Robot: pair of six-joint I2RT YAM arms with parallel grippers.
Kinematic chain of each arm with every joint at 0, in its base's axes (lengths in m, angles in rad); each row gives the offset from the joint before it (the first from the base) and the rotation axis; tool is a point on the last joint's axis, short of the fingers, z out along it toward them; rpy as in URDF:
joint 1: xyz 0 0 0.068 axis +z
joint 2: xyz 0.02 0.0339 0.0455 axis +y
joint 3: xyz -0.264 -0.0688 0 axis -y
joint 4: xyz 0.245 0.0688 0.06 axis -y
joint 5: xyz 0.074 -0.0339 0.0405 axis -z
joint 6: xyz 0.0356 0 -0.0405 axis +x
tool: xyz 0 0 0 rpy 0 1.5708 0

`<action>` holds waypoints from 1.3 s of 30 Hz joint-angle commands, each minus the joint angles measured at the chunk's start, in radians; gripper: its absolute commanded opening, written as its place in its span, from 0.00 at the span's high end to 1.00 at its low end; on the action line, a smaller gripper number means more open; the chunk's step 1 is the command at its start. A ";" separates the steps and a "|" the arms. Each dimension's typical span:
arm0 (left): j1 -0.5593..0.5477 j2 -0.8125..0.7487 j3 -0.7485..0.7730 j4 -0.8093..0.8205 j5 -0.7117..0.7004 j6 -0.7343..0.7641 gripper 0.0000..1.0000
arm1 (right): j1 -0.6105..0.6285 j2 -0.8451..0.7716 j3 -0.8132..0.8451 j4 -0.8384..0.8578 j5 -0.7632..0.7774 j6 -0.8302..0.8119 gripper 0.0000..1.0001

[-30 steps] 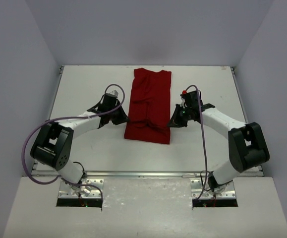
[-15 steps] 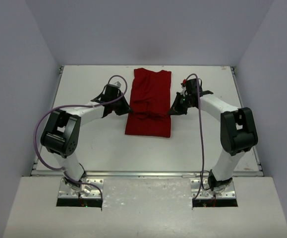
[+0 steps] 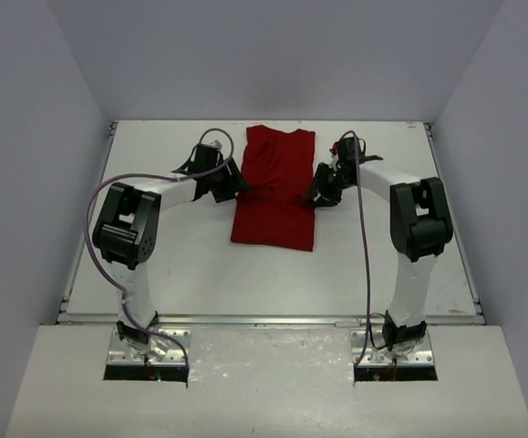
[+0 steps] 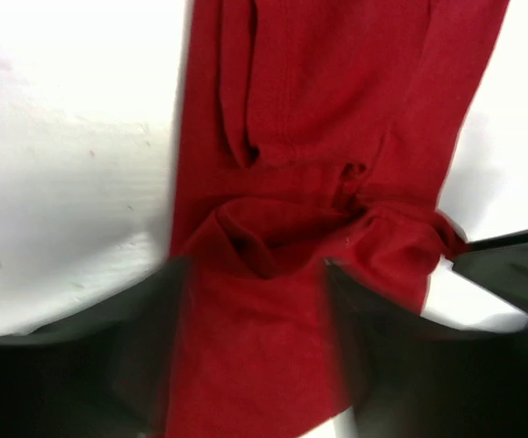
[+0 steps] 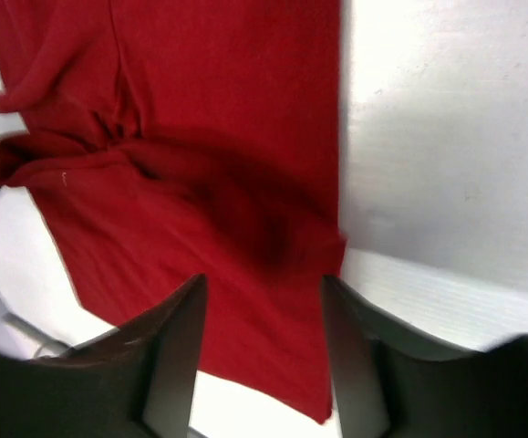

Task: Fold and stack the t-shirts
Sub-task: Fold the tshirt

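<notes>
Well, my left gripper (image 4: 254, 274) and right gripper (image 5: 264, 287) stand parted, gripping nothing. Between each pair of fingers lies the shirt (image 3: 274, 196): soft dark-red cloth, rumpled.

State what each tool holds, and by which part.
Nothing is held: the left tool and right tool stand open over the side edges of the red t-shirt.

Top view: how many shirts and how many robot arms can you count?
Shirt: 1
Arms: 2, left and right
Total: 3
</notes>
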 commanded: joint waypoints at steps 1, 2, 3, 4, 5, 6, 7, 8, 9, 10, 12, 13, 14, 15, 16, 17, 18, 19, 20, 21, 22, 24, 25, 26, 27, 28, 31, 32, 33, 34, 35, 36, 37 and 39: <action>0.018 -0.008 0.054 0.030 -0.008 -0.004 0.00 | -0.007 -0.025 0.095 -0.024 0.042 -0.015 0.43; 0.018 -0.020 0.054 0.017 -0.022 -0.001 0.00 | -0.007 -0.036 0.101 -0.021 0.044 -0.027 0.41; 0.016 -0.043 0.044 0.023 -0.042 0.001 0.00 | -0.007 -0.053 0.098 -0.010 0.045 -0.033 0.40; 0.011 -0.112 -0.008 0.042 -0.079 0.002 0.00 | -0.007 -0.096 0.089 -0.004 0.067 -0.035 0.39; 0.002 -0.151 -0.036 0.051 -0.115 0.002 0.00 | -0.003 -0.122 0.075 0.034 0.088 -0.050 0.37; -0.028 -0.192 -0.064 0.048 -0.161 0.005 0.00 | 0.000 -0.151 0.051 0.068 0.102 -0.055 0.33; -0.051 -0.268 -0.114 0.040 -0.274 0.008 0.00 | 0.005 -0.204 -0.004 0.096 0.111 -0.061 0.24; -0.080 -0.299 -0.136 0.040 -0.330 0.022 0.00 | 0.013 -0.223 -0.034 0.123 0.116 -0.066 0.09; -0.137 -0.324 -0.159 0.049 -0.367 0.030 0.00 | 0.014 -0.234 -0.058 0.174 0.105 -0.067 0.01; -0.162 -0.353 -0.189 0.047 -0.421 0.030 0.00 | 0.017 -0.236 -0.084 0.183 0.085 -0.069 0.01; -0.212 -0.344 -0.214 0.069 -0.452 0.037 0.03 | 0.026 -0.204 -0.098 0.192 0.021 -0.076 0.03; -0.213 -0.326 -0.211 0.074 -0.440 0.037 0.23 | 0.037 -0.190 -0.127 0.206 0.009 -0.078 0.06; -0.205 -0.303 -0.200 0.074 -0.423 0.040 0.37 | 0.042 -0.188 -0.149 0.243 -0.001 -0.073 0.09; -0.202 -0.244 -0.156 0.071 -0.389 0.048 0.59 | 0.043 -0.191 -0.167 0.261 -0.014 -0.067 0.26; -0.200 -0.208 -0.121 0.018 -0.406 0.053 0.93 | 0.045 -0.203 -0.221 0.321 -0.046 -0.047 0.39; -0.200 -0.147 -0.069 0.007 -0.412 0.063 1.00 | 0.045 -0.214 -0.264 0.344 -0.053 -0.040 0.67; -0.194 -0.122 -0.052 0.004 -0.412 0.071 1.00 | 0.045 -0.222 -0.285 0.360 -0.060 -0.033 0.80; -0.185 -0.093 -0.032 0.000 -0.403 0.074 1.00 | 0.046 -0.231 -0.302 0.395 -0.070 -0.027 0.90; -0.158 -0.068 -0.013 0.000 -0.388 0.074 1.00 | 0.046 -0.237 -0.312 0.395 -0.074 -0.027 0.98; -0.141 -0.027 0.014 0.002 -0.363 0.070 1.00 | 0.048 -0.236 -0.316 0.395 -0.073 -0.032 0.99; -0.125 -0.010 0.023 0.017 -0.357 0.065 1.00 | 0.050 -0.230 -0.313 0.395 -0.076 -0.047 0.99; -0.090 0.028 0.048 0.039 -0.332 0.070 1.00 | 0.050 -0.196 -0.283 0.372 -0.059 -0.067 0.99; -0.082 0.044 0.059 0.051 -0.329 0.073 1.00 | 0.048 -0.181 -0.272 0.340 -0.054 -0.070 0.99; -0.065 0.086 0.089 0.051 -0.305 0.076 1.00 | 0.048 -0.164 -0.258 0.323 -0.044 -0.073 0.99; -0.056 0.110 0.108 0.042 -0.288 0.076 1.00 | 0.048 -0.129 -0.234 0.303 -0.009 -0.076 0.99; -0.047 0.134 0.122 0.030 -0.271 0.074 1.00 | 0.048 -0.113 -0.221 0.256 0.001 -0.075 0.99; -0.022 0.193 0.134 0.023 -0.257 0.062 1.00 | 0.050 -0.081 -0.203 0.229 0.022 -0.078 0.89; -0.019 0.206 0.134 0.020 -0.257 0.062 1.00 | 0.050 -0.078 -0.201 0.226 0.024 -0.078 0.84; -0.018 0.206 0.133 0.014 -0.262 0.062 1.00 | 0.050 -0.075 -0.197 0.223 0.024 -0.081 0.84; -0.018 0.203 0.128 0.008 -0.265 0.062 1.00 | 0.050 -0.075 -0.194 0.219 0.019 -0.084 0.84; -0.018 0.196 0.125 0.010 -0.269 0.060 1.00 | 0.050 -0.075 -0.189 0.219 0.010 -0.086 0.80; -0.018 0.158 0.097 0.019 -0.265 0.057 1.00 | 0.050 -0.078 -0.177 0.216 -0.010 -0.092 0.77; -0.018 0.127 0.074 0.054 -0.249 0.056 0.99 | 0.050 -0.090 -0.172 0.225 -0.039 -0.098 0.77; -0.018 0.009 0.005 0.074 -0.249 0.050 0.86 | 0.051 -0.119 -0.177 0.245 -0.076 -0.102 0.73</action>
